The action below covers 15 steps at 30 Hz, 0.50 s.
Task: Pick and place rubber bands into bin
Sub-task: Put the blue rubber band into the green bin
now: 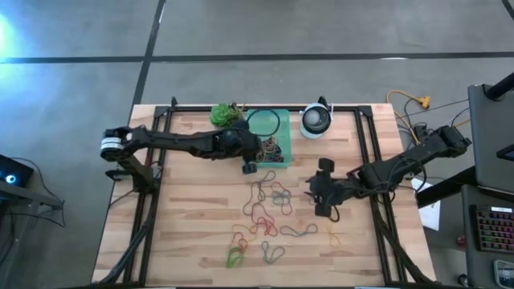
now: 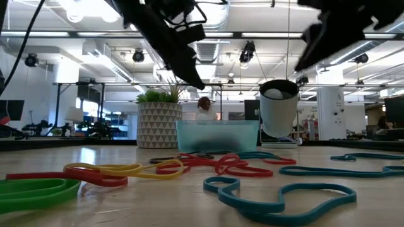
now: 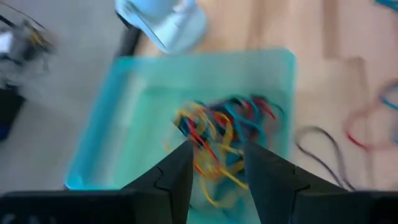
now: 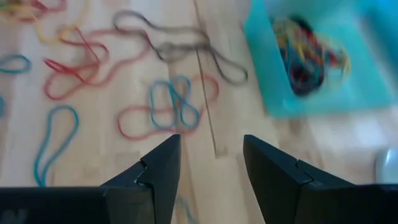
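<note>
The bin (image 1: 285, 120) is a mint-green tray at the table's far middle, with a tangle of rubber bands (image 3: 217, 134) lying inside. My left gripper (image 3: 217, 162) hovers open over the bin's near part (image 1: 250, 163); the tangle shows between and beyond its fingertips. Several loose rubber bands (image 1: 269, 205) in red, blue, dark and yellow lie flat on the wood nearer the front. A green band (image 1: 235, 257) lies at the near left. My right gripper (image 4: 210, 155) hangs open above the table, right of the loose bands (image 1: 321, 201).
A white pot with a green plant (image 1: 226, 114) stands left of the bin, and a round white-and-dark device (image 1: 316, 120) stands right of it. Black frame rails (image 1: 365, 160) run along the table's sides. Cables (image 1: 414, 104) lie off the far right corner.
</note>
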{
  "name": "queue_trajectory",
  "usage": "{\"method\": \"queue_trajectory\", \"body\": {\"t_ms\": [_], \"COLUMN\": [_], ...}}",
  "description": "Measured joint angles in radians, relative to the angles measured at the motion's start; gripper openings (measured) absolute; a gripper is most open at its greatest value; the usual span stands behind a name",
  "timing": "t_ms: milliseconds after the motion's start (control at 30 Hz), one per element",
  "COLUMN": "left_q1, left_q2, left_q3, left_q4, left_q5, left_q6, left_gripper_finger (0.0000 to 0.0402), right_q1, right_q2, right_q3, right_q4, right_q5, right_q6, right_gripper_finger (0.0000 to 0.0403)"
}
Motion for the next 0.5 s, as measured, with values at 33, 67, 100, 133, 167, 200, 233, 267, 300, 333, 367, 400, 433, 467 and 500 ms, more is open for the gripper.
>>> {"method": "queue_trajectory", "body": {"t_ms": [33, 67, 100, 133, 167, 200, 233, 267, 300, 333, 367, 400, 433, 467, 500], "left_q1": [-0.011, -0.023, -0.035, -0.047, -0.059, -0.071, -0.083, -0.096, -0.110, -0.125, -0.141, -0.158, -0.177, -0.196, -0.215], "left_q2": [-0.007, -0.013, -0.015, -0.017, -0.019, -0.020, -0.022, -0.023, -0.023, -0.019, -0.017, -0.016, -0.016, -0.016, -0.016], "left_q3": [0.000, 0.000, 0.000, 0.000, 0.000, 0.000, -0.001, -0.001, -0.002, -0.003, -0.004, -0.007, -0.011, -0.017, -0.023], "left_q4": [-0.029, -0.069, -0.115, -0.153, -0.191, -0.234, -0.272, -0.305, -0.334, -0.360, -0.383, -0.401, -0.410, -0.410, -0.409], "left_q5": [0.008, 0.025, 0.043, 0.073, 0.101, 0.135, 0.174, 0.216, 0.251, 0.285, 0.307, 0.325, 0.338, 0.348, 0.356], "left_q6": [-0.021, -0.042, -0.066, -0.090, -0.115, -0.142, -0.169, -0.193, -0.211, -0.234, -0.248, -0.257, -0.258, -0.258, -0.258], "left_gripper_finger": [0.0125, 0.0125, 0.0125, 0.0125, 0.0125, 0.0125, 0.0125, 0.0125, 0.0125, 0.0125, 0.0125, 0.0125, 0.0125, 0.0125, 0.0125], "right_q1": [0.000, 0.000, 0.000, -0.001, 0.000, 0.000, 0.000, 0.000, 0.000, 0.000, 0.000, 0.000, 0.000, 0.000, 0.000], "right_q2": [0.000, 0.000, 0.000, 0.000, 0.000, 0.000, 0.000, 0.000, 0.000, 0.000, 0.001, 0.001, 0.001, 0.001, 0.002], "right_q3": [-0.009, -0.018, -0.026, -0.036, -0.044, -0.051, -0.056, -0.062, -0.070, -0.077, -0.084, -0.093, -0.102, -0.109, -0.115], "right_q4": [-0.017, -0.020, -0.018, -0.017, -0.018, -0.019, -0.018, -0.017, -0.018, -0.018, -0.015, -0.015, -0.017, -0.017, -0.013], "right_q5": [0.000, 0.000, 0.000, 0.000, 0.000, 0.000, 0.000, 0.000, 0.000, -0.001, -0.004, -0.007, -0.012, -0.017, -0.023], "right_q6": [0.032, 0.053, 0.069, 0.080, 0.091, 0.100, 0.112, 0.128, 0.146, 0.162, 0.181, 0.205, 0.228, 0.249, 0.267], "right_gripper_finger": [0.0169, 0.0169, 0.0169, 0.0169, 0.0169, 0.0169, 0.0169, 0.0169, 0.0169, 0.0169, 0.0169, 0.0169, 0.0169, 0.0169, 0.0169]}}
